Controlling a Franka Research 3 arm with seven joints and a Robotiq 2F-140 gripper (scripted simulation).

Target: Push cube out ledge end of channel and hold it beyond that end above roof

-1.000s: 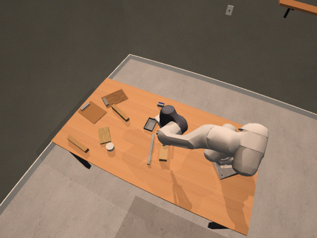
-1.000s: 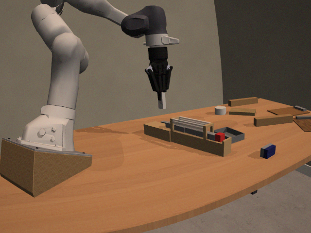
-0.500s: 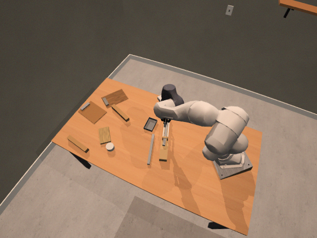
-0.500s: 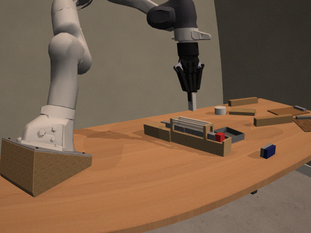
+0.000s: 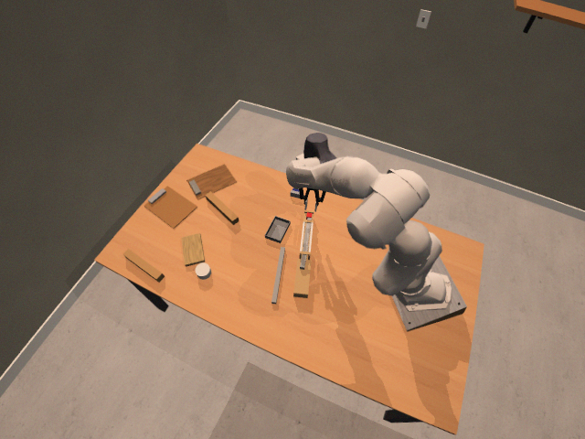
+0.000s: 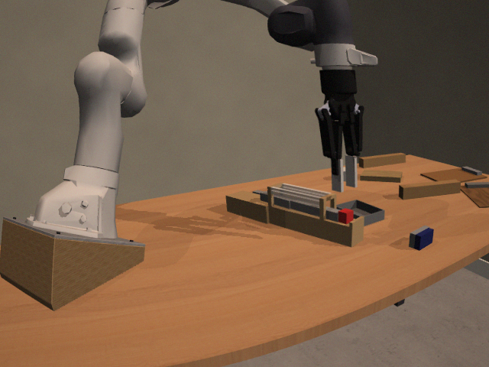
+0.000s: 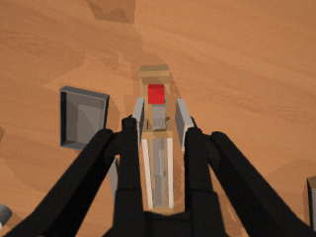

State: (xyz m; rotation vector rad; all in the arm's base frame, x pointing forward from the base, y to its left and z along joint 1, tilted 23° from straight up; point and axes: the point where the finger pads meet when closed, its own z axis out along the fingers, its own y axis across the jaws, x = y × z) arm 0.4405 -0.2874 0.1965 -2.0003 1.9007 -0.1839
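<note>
In the exterior view, nearest at seven o'clock stands the wood-sided wedge base (image 6: 59, 272) bearing the white arm (image 6: 100, 118). Toward four o'clock a small blue-and-grey block (image 6: 421, 238) lies alone on the orange wooden table top (image 6: 237, 284). Past it, near the middle, runs the long wooden channel (image 6: 299, 221) with a slatted pale roof; the small red cube (image 6: 345, 215) sits on the short ledge at the channel's right end, just inside the raised lip and outside the roofed stretch. A grey pusher piece (image 6: 332, 214) lies just behind the cube, at its nine o'clock. A shallow dark grey tray (image 6: 370, 215) rests just behind that end of the channel.

Above, at twelve o'clock from the cube, the black gripper (image 6: 344, 182) hangs pointing down, its pale fingertips clear of the roof and well above the cube. The jaws stand partly open, roughly a quarter of their spread, with nothing between them. In the wrist view the cube (image 7: 156, 94) shows at twelve o'clock, ahead of the two fingers, which straddle the channel from above.

Farthest, at two o'clock, several plain wooden bars (image 6: 428, 189) and flat boards (image 6: 450, 174) lie scattered.
</note>
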